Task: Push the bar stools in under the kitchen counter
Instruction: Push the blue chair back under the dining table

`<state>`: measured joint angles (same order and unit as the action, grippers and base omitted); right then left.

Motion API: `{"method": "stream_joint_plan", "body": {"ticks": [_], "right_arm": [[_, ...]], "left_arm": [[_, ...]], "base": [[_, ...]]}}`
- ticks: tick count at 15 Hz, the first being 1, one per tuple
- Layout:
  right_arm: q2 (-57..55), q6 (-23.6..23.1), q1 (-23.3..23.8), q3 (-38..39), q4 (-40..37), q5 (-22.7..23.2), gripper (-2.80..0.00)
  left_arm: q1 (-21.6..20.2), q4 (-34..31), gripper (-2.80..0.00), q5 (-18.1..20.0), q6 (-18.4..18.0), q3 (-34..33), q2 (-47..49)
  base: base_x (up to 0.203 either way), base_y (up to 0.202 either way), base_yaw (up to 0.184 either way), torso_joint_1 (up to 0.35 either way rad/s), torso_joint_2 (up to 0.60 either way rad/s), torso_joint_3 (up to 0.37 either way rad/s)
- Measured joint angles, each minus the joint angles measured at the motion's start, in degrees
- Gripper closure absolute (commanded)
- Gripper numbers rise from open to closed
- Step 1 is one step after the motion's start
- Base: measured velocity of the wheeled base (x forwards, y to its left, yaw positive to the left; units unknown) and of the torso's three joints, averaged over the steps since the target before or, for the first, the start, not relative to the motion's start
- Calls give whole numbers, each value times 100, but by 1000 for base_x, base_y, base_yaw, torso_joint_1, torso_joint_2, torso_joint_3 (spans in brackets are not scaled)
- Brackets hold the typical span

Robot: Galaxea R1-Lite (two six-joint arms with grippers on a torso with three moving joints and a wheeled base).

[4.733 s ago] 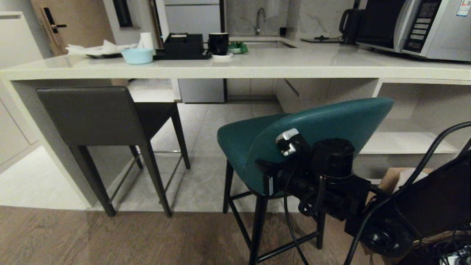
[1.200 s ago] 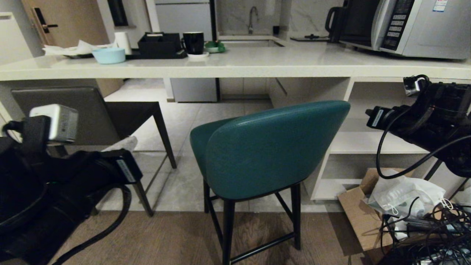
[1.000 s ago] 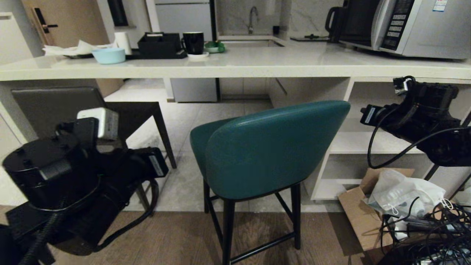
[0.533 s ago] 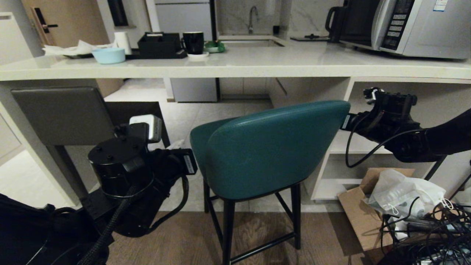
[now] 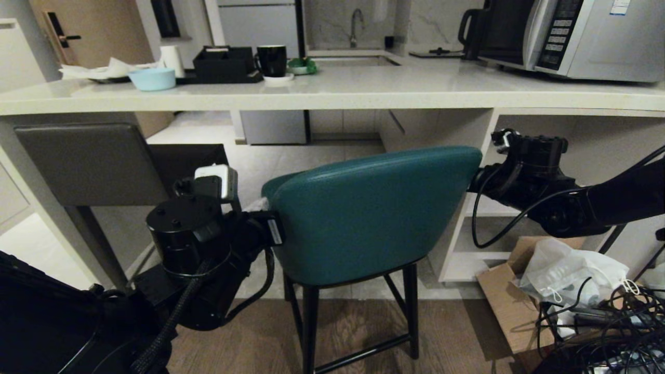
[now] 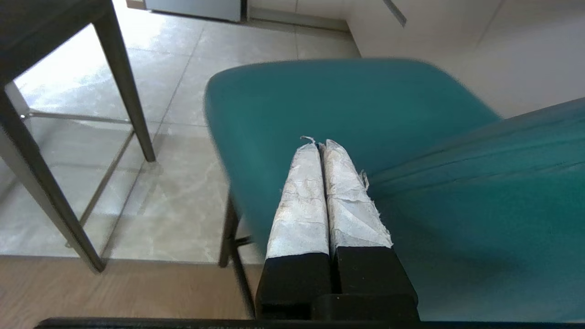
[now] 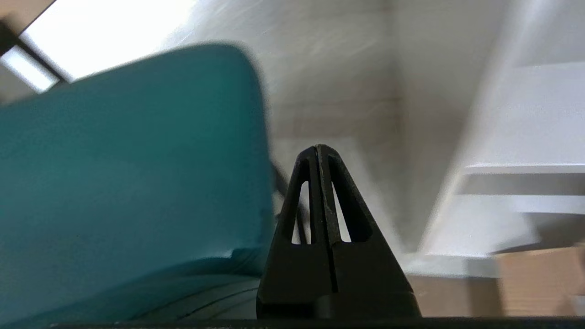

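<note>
A kitchen with a pale tiled floor is showing behind the long off-white worktop (image 5: 332,96), whose right end is running out of the head view. Two bar stools are standing before it: the grey stool (image 5: 91,163), its legs mostly hidden by the left arm, is sitting partly under the worktop, while the teal stool (image 5: 363,213) is standing just short of its edge. The left gripper (image 6: 322,145), fingers pressed together, is lying against the teal backrest's left edge. The right gripper (image 7: 318,151), also closed, is sitting at the right edge, contact unclear.
</note>
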<state>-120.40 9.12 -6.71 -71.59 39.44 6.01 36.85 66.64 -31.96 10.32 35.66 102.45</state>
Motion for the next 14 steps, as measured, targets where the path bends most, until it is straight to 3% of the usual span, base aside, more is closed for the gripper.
{"method": "stream_joint_plan", "body": {"ticks": [8, 14], "right_arm": [[648, -20, -221, 1073, 333, 28, 0], [599, -37, -216, 1205, 345, 32, 0]], "left_arm": [[-199, -23, 0, 73, -37, 131, -109], [-21, -468, 0, 52, -262, 1077, 124]], "base": [[0, 0, 0, 0, 0, 0], [0, 0, 0, 0, 0, 0]]}}
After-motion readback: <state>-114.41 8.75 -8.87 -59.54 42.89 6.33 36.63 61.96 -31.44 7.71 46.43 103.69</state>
